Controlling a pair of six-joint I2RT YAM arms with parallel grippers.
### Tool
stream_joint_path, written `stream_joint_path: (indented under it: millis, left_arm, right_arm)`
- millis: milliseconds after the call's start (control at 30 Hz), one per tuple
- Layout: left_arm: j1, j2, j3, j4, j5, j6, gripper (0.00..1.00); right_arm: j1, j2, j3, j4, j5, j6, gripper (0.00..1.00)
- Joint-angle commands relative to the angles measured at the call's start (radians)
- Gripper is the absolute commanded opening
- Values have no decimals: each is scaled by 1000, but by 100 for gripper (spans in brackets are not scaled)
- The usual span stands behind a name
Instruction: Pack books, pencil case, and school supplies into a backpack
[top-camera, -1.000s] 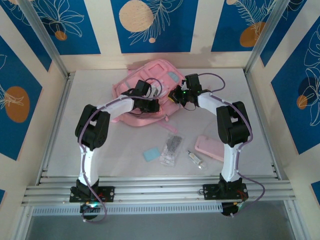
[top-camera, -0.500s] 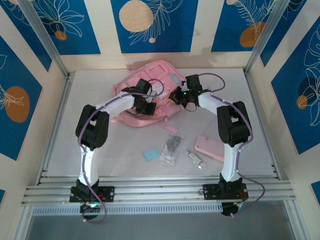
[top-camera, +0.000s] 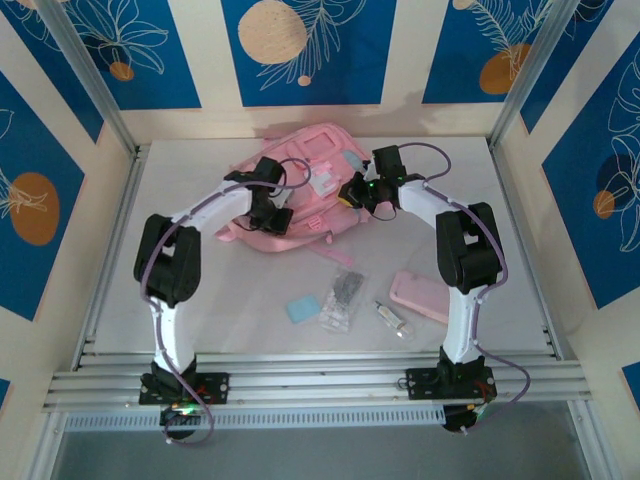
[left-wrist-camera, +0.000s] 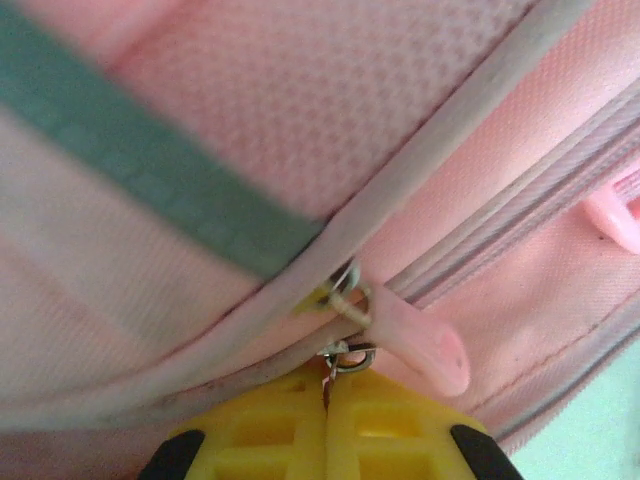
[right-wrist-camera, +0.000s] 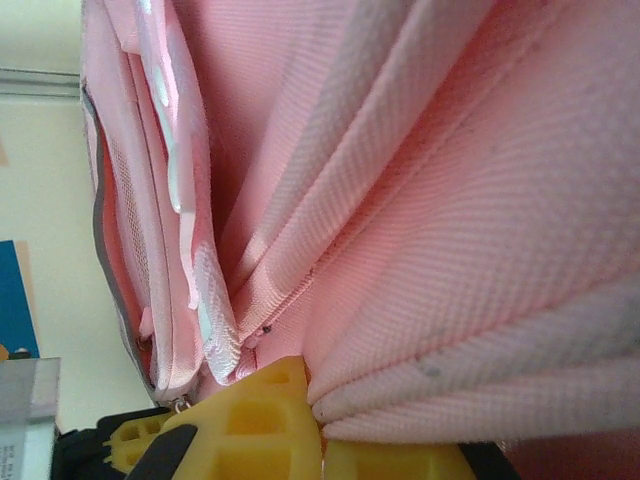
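The backpack (left-wrist-camera: 300, 90) is matt pink woven cloth, finely textured; its zipper pull (left-wrist-camera: 425, 345) is smooth plastic on a shiny metal ring (left-wrist-camera: 347, 357).

spread on a pale table (top-camera: 200, 300): backpack (top-camera: 300, 145) toward the far edge; nearer than the backpack, left to right, light blue pad (top-camera: 303, 308), clear bag (top-camera: 343, 297) just beside, small tube (top-camera: 393, 319), pink pencil case (top-camera: 418, 296).

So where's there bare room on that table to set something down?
Bare white table: left of the left arm, between that arm and the light blue square pad, and right of the right arm. Crowded: the pad, clear plastic bag, whitish tube and pale pink pouch; also the large pink backpack behind.
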Motion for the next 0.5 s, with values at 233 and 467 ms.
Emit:
stream_joint_path:
  millis: [233, 467]
  left_arm:
    - [10, -99, 35, 59, 227, -125, 0]
    - [-19, -62, 101, 58, 299, -149, 0]
  right_arm:
    - [-65, -68, -41, 45, -88, 19, 35]
    - [-37, -227, -244, 148, -183, 132, 41]
